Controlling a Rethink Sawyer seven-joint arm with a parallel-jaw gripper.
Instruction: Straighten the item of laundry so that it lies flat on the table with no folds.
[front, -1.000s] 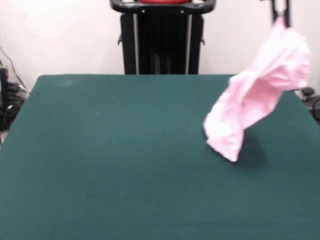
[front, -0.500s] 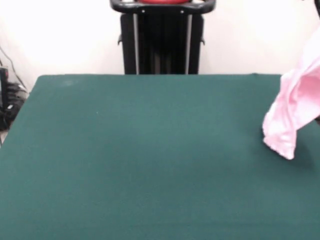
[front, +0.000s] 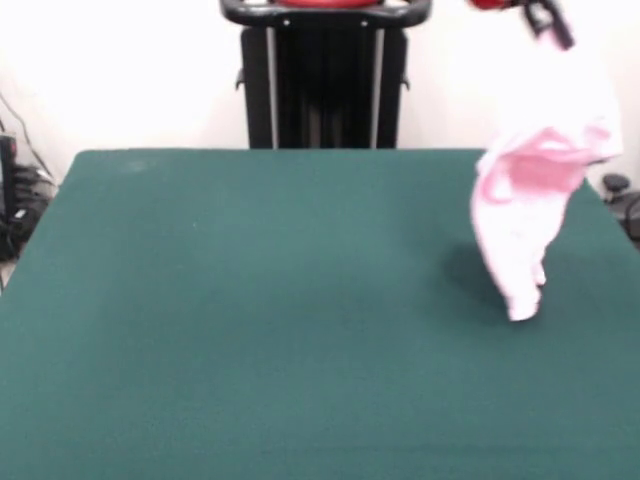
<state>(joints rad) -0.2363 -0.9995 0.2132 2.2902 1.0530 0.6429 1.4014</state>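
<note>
While the small pale pink baby trousers of soft cloth (front: 530, 205) hang in the air over the far right part of the table as the front view shows it, the step in hand looks like the carry-and-lay phase of straightening: the garment is lifted off the surface rather than spread on it. Its upper part bunches into a folded lump near the top, and a narrower length dangles below, its lowest tip near or just above the felt with a faint shadow beside it; whether that tip touches I cannot tell. No cuff or bow can be made out.

Below it lies the large rectangular table covered in dark green felt-like cloth (front: 250, 320), with wide bare room toward the middle.

At the picture's top right, the red and black gripper (front: 545, 18) shows only partly. The cloth's upper edge washes out against the pale wall, but the trousers hang from the pincer, its fingers clamped on the fabric.

Judging from this, the next move calls for lowering the hanging end onto the felt and drawing the held end sideways, so the cloth lays out lengthwise instead of collapsing into a heap.

Behind the table stands the black pedestal (front: 325, 85).
</note>
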